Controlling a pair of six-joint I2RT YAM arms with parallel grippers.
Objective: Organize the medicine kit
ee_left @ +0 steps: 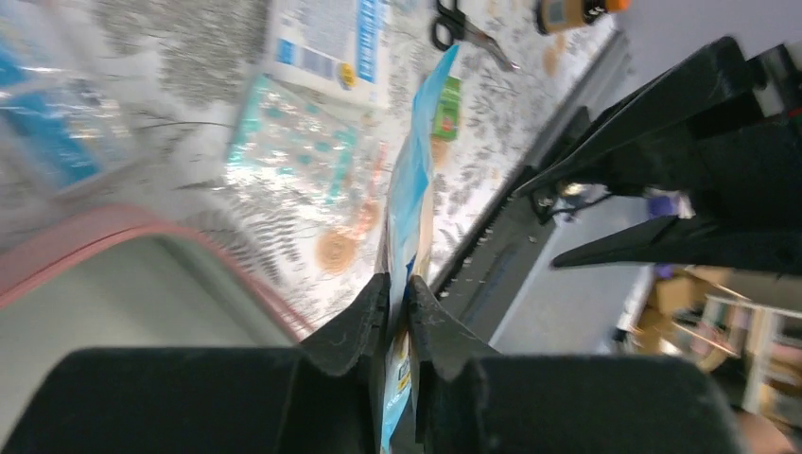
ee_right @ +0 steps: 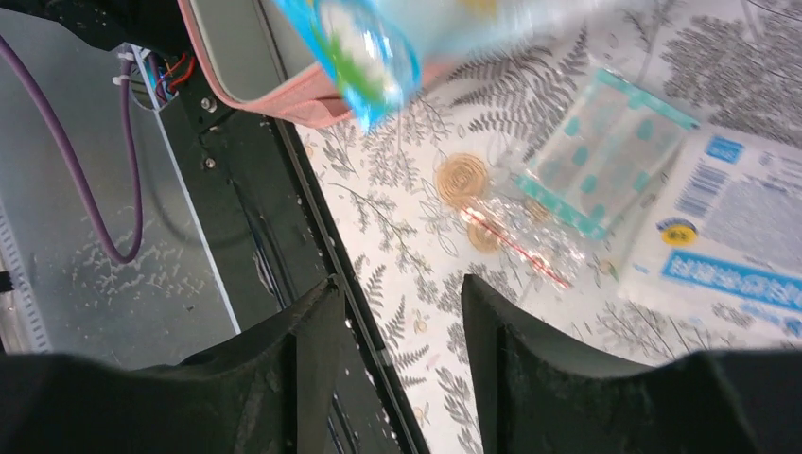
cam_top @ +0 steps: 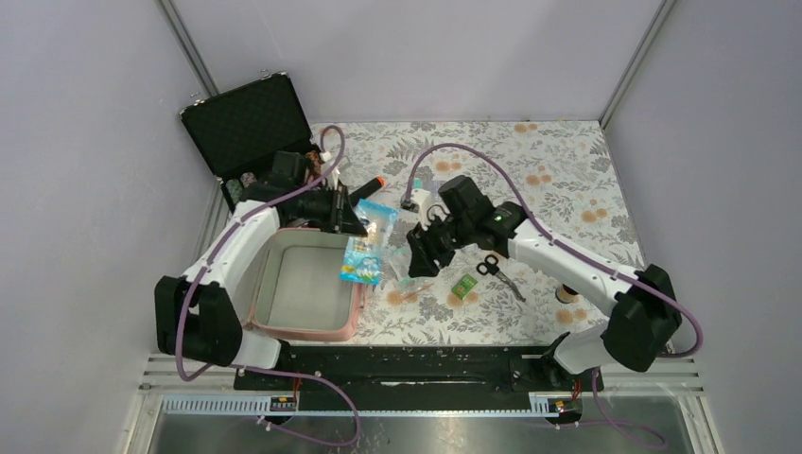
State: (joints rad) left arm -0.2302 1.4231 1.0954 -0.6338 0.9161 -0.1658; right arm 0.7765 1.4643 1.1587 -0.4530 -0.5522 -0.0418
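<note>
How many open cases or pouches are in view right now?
2. The pink soft zip pouch with grey lining lies open at the near left. The black hard case stands at the far left corner, lid up. Smaller ones may be hidden behind the arms.
</note>
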